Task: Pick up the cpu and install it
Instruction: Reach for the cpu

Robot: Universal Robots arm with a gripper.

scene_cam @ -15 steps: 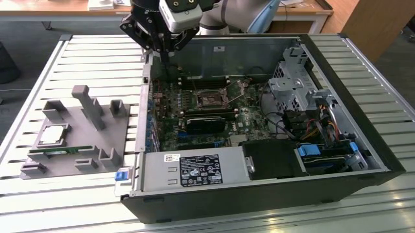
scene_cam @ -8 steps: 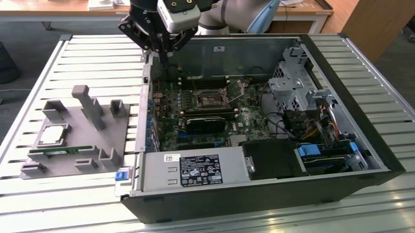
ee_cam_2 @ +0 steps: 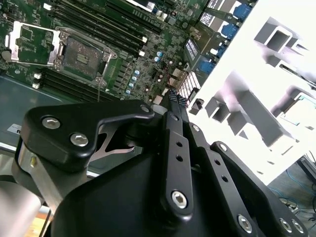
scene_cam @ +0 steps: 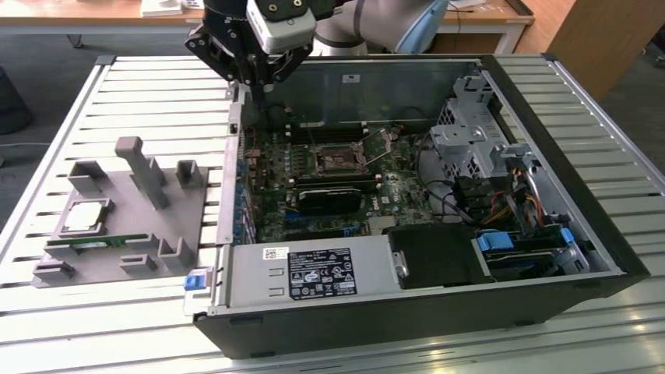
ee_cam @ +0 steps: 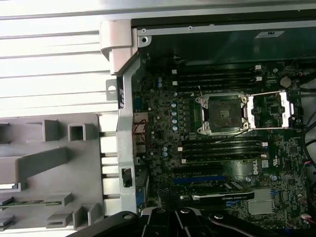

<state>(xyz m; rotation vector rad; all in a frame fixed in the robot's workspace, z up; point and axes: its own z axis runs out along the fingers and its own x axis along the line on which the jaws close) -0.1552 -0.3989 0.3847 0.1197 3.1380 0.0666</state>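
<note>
With the small silver-topped square cpu (scene_cam: 86,216) lying unpicked on the grey plastic fixture (scene_cam: 202,222) at eight o'clock in the exterior view and the metal-framed square socket (scene_cam: 338,161) seen empty, nothing is yet done, the black gripper (scene_cam: 258,84) being held, pressed together on nothing, at eleven o'clock.

A smooth, shiny metal top is seen on the small square silver cpu (scene_cam: 86,216), which is seated in a matt grey plastic holder (scene_cam: 156,234). The white slatted table (scene_cam: 62,327) is finished like smooth pale metal. The green motherboard (ee_cam: 163,123) is faintly glossy. The black gripper (ee_cam_2: 174,101) is matt and studded with bright steel screws.
</note>
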